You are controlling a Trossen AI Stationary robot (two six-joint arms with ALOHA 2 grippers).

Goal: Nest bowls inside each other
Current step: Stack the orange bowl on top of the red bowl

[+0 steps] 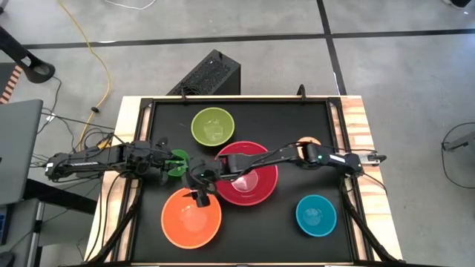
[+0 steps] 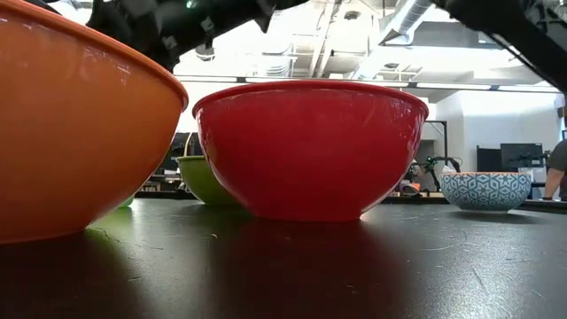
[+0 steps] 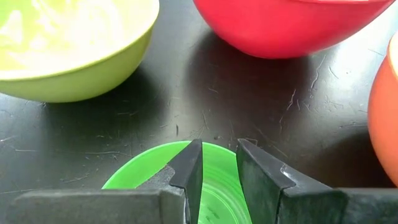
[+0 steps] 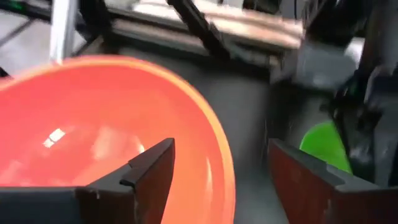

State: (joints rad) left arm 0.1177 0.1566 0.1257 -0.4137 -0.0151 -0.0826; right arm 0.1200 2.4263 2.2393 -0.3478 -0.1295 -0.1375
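Overhead, right gripper (image 1: 200, 187) straddles orange bowl (image 1: 191, 217) rim, jaws wide.

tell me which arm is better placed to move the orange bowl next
Right. The right gripper sits open astride the orange bowl rim, while the left gripper is at the small green bowl.

My table top (image 1: 245, 122) is matte black, its side edges pale wood. On it: a red-pink bowl (image 1: 247, 172), glossy; an orange bowl (image 1: 191, 217), glossy, paler highlights inside; a lime green bowl (image 1: 213, 127); a teal blue bowl (image 1: 316, 215), plain teal from above, white with a blue lattice pattern on its outer wall in the low view; a small bright green bowl (image 3: 211, 186). My fingers (image 3: 189, 171) are dark, near black. Floor grey with black lines.
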